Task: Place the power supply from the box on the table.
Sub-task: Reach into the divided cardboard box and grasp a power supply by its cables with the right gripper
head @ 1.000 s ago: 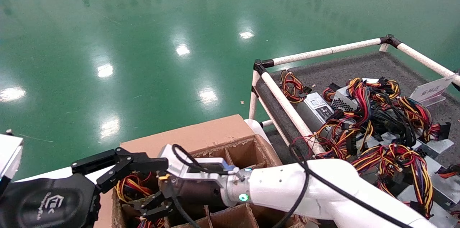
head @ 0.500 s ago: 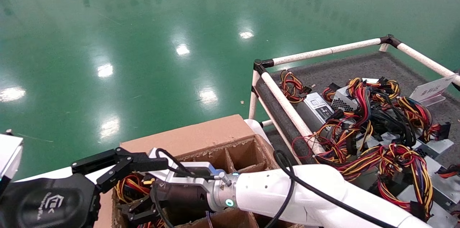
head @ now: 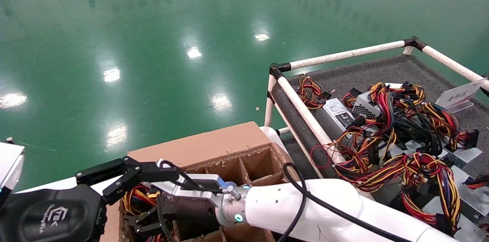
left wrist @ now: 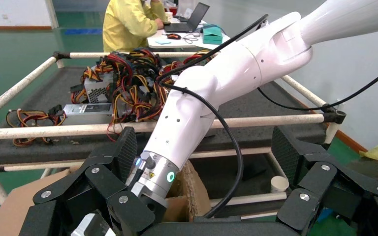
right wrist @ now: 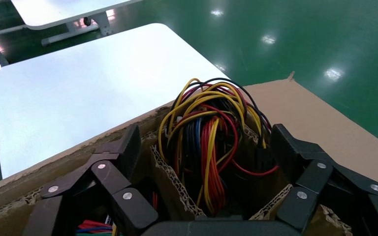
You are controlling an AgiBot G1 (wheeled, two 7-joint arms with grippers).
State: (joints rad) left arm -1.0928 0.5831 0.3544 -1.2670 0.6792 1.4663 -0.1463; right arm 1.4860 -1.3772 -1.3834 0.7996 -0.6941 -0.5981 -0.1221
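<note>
The box (head: 214, 143) stands at the bottom of the head view, its cardboard grid frayed. In the far-left corner cell sits a power supply (right wrist: 211, 142); only its looped red, yellow, blue and black wires show, the metal body is hidden. My right gripper (right wrist: 205, 140) is open, one finger on each side of that cell, pressed against the dividers. In the head view the right gripper (head: 143, 223) hangs low over the wires (head: 135, 196). My left gripper (head: 145, 171) hovers open at the box's left edge, holding nothing. The table (head: 382, 68) lies to the right.
Several power supplies (head: 386, 135) with tangled wires lie piled on the table behind its white pipe rail (head: 305, 114). A white sign card (head: 456, 95) stands at the far right. Green floor surrounds everything. A white tabletop (right wrist: 88, 83) sits beyond the box.
My right arm has shifted slightly left, keeping its gripper over the wire-filled cell near the left gripper. The left arm has stayed still.
</note>
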